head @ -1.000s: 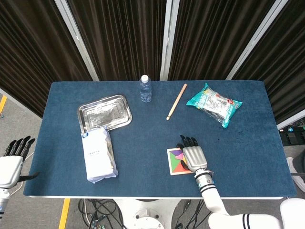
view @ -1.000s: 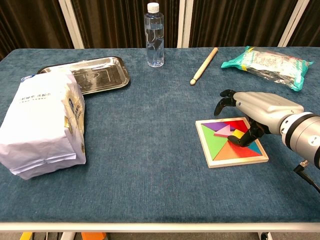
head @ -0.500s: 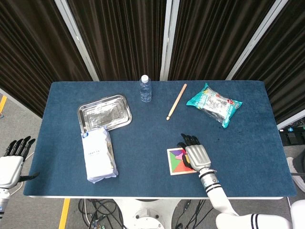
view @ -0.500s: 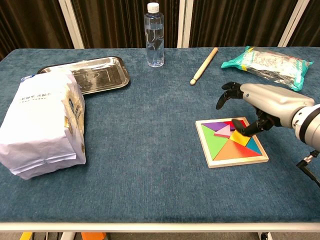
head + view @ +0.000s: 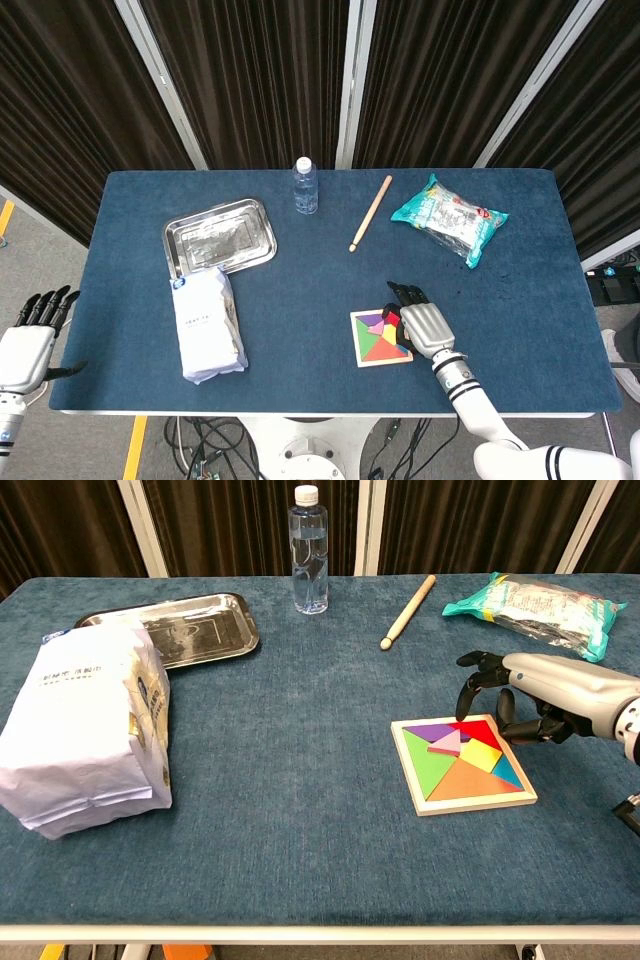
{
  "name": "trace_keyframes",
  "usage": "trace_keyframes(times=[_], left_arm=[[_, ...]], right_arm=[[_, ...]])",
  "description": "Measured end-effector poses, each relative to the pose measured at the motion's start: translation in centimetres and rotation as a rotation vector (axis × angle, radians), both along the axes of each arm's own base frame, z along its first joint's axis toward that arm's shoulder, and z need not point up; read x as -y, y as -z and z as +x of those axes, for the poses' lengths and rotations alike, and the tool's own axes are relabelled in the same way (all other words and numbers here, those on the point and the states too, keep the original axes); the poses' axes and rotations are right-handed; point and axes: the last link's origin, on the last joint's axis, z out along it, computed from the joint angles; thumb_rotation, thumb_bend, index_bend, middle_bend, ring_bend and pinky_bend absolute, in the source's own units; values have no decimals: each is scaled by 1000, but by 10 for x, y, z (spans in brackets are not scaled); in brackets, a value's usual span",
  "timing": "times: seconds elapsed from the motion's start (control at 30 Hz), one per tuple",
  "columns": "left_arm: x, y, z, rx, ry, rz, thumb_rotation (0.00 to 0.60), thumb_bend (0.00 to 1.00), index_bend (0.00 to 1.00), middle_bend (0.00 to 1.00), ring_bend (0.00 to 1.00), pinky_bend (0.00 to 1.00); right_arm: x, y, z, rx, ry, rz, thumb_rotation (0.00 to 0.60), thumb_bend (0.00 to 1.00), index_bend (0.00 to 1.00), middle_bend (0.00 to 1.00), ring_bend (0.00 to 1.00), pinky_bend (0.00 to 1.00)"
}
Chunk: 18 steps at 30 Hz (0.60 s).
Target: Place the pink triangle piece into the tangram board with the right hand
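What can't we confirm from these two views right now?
- Pink triangle piece: chest view shows it in the tangram board, but whether it sits flush is too small to tell; in the head view the right hand covers the board's right part.
- Left hand: head view only, at the frame's left edge, off the table; arm cut off.
- White bag: label print too small to read.

Nothing readable is showing. The white bag (image 5: 85, 730) near the tabletop's left edge is carrying dark print too small to make out. The green snack packet (image 5: 530, 600) toward the far right corner is showing only blurred markings.
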Motion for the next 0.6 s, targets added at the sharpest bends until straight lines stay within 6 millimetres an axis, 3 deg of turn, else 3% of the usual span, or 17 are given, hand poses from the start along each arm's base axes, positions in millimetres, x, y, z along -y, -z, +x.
trace_keyframes(times=[0.6], left_arm=[[-1, 0, 0, -1, -4, -1, 600, 0, 0, 0, 0, 0]], right_arm=[[4, 10, 4, -17, -2, 10, 498, 942, 410, 0, 0, 0]])
